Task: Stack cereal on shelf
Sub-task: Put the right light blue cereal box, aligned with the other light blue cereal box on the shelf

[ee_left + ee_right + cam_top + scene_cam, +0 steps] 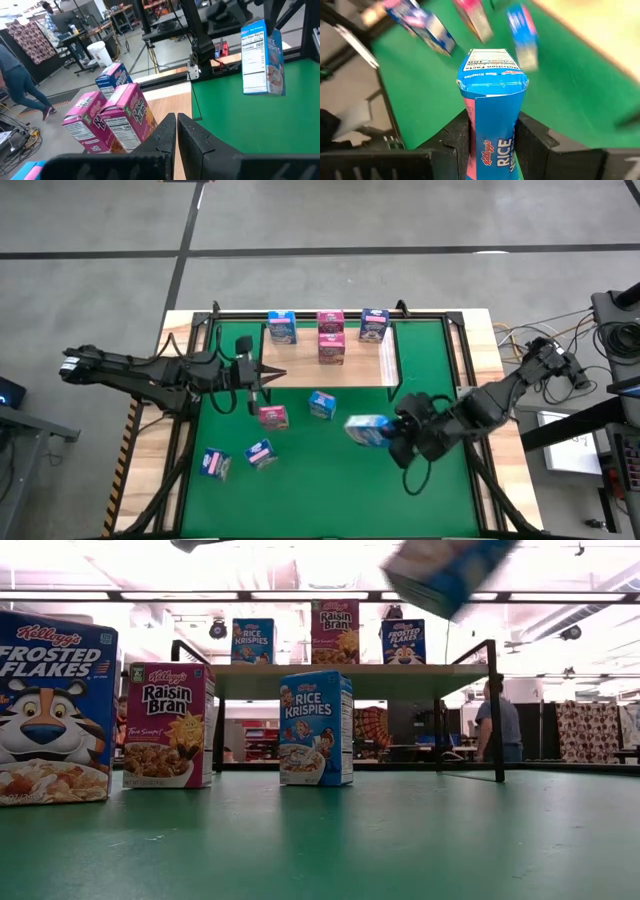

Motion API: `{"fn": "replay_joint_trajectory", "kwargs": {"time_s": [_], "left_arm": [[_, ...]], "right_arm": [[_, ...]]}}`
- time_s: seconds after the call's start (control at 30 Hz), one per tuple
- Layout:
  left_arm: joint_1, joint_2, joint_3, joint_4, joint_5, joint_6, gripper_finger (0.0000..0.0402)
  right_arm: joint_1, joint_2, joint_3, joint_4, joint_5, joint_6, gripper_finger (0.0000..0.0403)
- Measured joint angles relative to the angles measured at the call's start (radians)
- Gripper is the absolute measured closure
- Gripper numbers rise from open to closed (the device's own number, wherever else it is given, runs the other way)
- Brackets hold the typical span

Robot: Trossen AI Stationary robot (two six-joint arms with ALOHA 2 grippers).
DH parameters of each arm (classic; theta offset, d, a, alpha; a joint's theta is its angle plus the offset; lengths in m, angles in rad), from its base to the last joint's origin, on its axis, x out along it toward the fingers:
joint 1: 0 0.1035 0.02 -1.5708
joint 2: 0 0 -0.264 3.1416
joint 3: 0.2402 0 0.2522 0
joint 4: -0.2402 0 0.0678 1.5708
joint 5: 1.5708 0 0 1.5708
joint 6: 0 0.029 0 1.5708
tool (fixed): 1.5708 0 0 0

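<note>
Right gripper [398, 430] pinches a light blue cereal box [366, 429] mid-frame — lifted for the shelf [330, 370]; left gripper [262, 375], fingers pressed together, waits left of centre.

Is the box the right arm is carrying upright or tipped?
Tipped. The Rice Krispies box hangs slanted in the low view, clamped in the right gripper.

From my remote seat I see the green mat [330, 480] covering the pale wooden tabletop [145, 480], with black-and-yellow hazard tape [127, 455] along its left edge. Grey concrete floor [320, 220] surrounds the table. A tangle of cables [520, 340] lies at the right. Beyond, a person in a blue top [497, 725] stands near patterned curtains [590, 730]; a white bucket [100, 54] sits on the floor.
</note>
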Motion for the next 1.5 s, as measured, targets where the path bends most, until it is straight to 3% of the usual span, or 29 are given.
{"fn": "replay_joint_trajectory", "kwargs": {"time_s": [0.33, 0.6, 0.8, 1.13, 1.33, 1.5], "left_arm": [[0.0, -0.088, -0.044, 0.021, 0.0, -0.002, 0.0402], [0.0, -0.103, -0.046, 0.011, 0.0, -0.02, 0.0401], [0.0, -0.103, -0.047, -0.005, 0.0, -0.02, 0.0401], [0.0, -0.102, -0.047, -0.003, 0.0, -0.021, 0.0401], [0.0, -0.102, -0.047, -0.001, 0.0, -0.021, 0.0401], [0.0, -0.104, -0.047, -0.002, -0.001, -0.018, 0.0401]], "right_arm": [[-0.22, 0.003, 0.005, 0.296, 0.0, -0.542, 0.0287], [-0.358, 0.038, 0.005, 0.448, -0.024, -0.817, 0.0287], [-0.43, 0.074, 0.005, 0.494, -0.125, -0.881, 0.0287], [-0.477, 0.112, 0.01, 0.512, -0.141, -0.948, 0.0287], [-0.483, 0.18, 0.121, 0.472, -0.177, -0.975, 0.0287], [-0.49, 0.276, 0.282, 0.328, -0.177, -0.989, 0.0287]]}}
